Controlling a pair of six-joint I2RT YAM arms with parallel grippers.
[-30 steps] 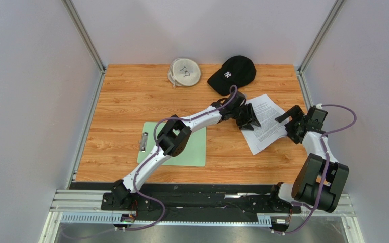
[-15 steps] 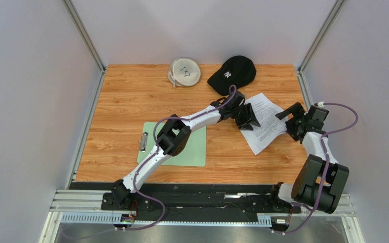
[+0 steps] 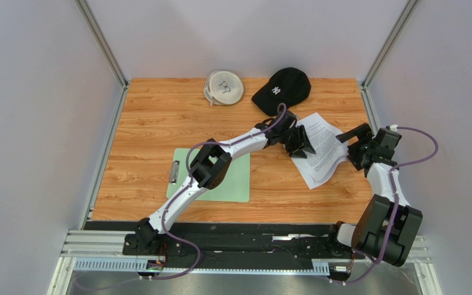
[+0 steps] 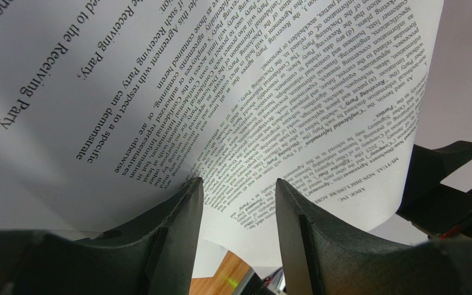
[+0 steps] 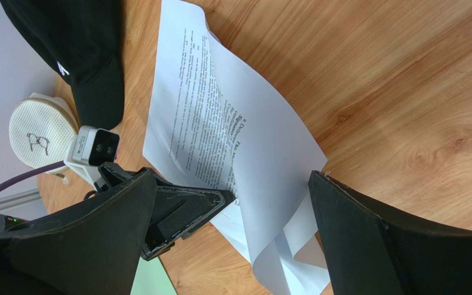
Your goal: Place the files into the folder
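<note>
Files (image 3: 321, 147) lie printed side up on the desk (image 3: 158, 123), right of centre and skewed, near the black cap (image 3: 283, 88). They sit well apart from the folder (image 3: 235, 181). The folder lies flat left of centre, clip (image 3: 174, 172) at its left short end, and my left arm crosses over it.

My left end effector (image 3: 300, 147) is at the files' left edge, half spread. In the wrist view its fingers (image 4: 180, 212) stand apart with a clear gap, and a printed sheet bows up just past the tips. I can't tell if it touches the paper.

My right end effector (image 3: 356, 142) is at the files' right edge, spread wide and holding nothing. Its wrist view shows the top sheet (image 5: 238, 141) buckled up off the ones beneath.

A white round mesh item (image 3: 224, 88) sits at the far edge, left of the cap.
</note>
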